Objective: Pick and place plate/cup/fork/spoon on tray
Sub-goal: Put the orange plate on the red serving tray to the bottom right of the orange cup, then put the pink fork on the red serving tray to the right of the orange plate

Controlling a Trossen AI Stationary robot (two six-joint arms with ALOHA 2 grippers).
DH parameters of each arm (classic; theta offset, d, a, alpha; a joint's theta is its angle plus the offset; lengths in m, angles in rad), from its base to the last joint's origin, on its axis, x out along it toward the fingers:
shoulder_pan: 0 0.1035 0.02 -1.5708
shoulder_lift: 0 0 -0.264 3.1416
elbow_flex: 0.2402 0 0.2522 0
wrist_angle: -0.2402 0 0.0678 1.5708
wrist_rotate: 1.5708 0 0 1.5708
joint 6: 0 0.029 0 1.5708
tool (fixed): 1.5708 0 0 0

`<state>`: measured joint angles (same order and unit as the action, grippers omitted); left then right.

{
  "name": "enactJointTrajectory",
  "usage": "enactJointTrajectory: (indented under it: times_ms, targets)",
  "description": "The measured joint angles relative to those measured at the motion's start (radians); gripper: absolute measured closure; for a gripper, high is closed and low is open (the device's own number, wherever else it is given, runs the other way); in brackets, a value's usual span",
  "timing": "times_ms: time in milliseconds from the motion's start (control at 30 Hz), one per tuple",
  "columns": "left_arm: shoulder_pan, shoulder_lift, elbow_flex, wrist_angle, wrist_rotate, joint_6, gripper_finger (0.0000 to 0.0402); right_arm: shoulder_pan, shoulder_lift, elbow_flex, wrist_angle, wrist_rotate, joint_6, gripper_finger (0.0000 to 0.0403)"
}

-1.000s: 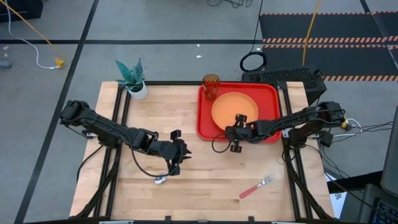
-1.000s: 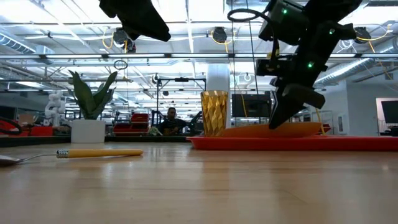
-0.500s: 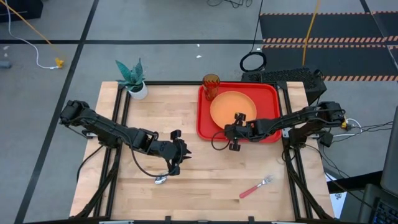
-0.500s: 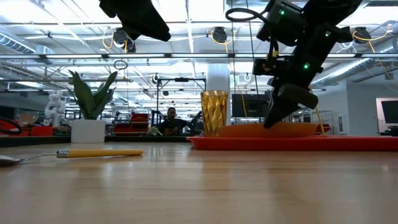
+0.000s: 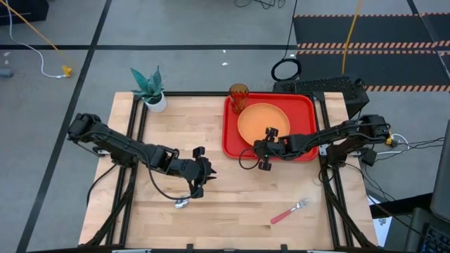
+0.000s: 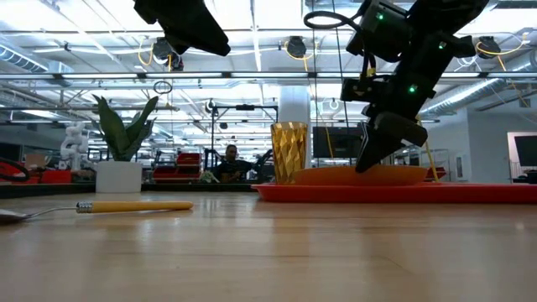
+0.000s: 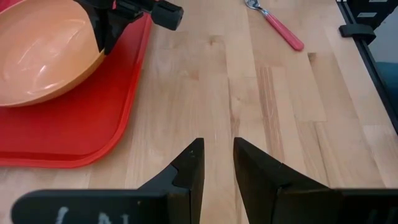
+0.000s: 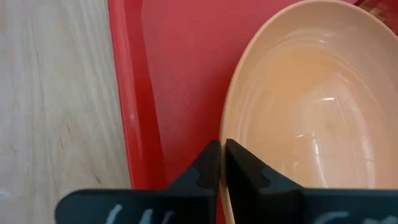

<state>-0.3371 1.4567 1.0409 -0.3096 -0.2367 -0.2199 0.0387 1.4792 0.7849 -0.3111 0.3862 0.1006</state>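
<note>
The orange plate [image 5: 261, 121] lies on the red tray [image 5: 304, 102] at the table's far right. The amber cup [image 5: 238, 95] stands in the tray's far left corner. My right gripper [image 5: 264, 146] is shut on the plate's near rim. The yellow-handled spoon [image 6: 126, 205] lies on the table near the left; only its bowl end [image 5: 182, 203] shows from above, under my left gripper [image 5: 199, 176]. That gripper hangs above the table, slightly open and empty [image 7: 217, 152]. The red-handled fork [image 5: 288, 211] lies on the table near the front right. My right gripper pinches the plate's rim [image 8: 225, 134] between its two fingers, on the side toward the tray's near edge. The fingers [image 6: 369, 155] slant down from the table's right. The plate [image 6: 336, 175] rests on the tray.
A white pot with a teal plant [image 5: 149, 88] stands at the table's far left corner. Bare wood lies between the two arms and along the near edge around the fork [image 7: 280, 28]. The tray's raised rim [image 8: 124, 93] runs beside the plate.
My right gripper has moved a little toward the table's left and far edge, still shut on the plate's rim. The plate has slid slightly that way on the tray.
</note>
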Motion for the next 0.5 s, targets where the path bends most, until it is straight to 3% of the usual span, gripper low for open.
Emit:
enactJointTrajectory:
  times_ms: [500]
  targets:
    - [0.000, 0.000, 0.000, 0.000, 0.000, -0.011, 0.0314, 0.017, -0.028, 0.000, -0.003, 0.004, 0.075, 0.0301]
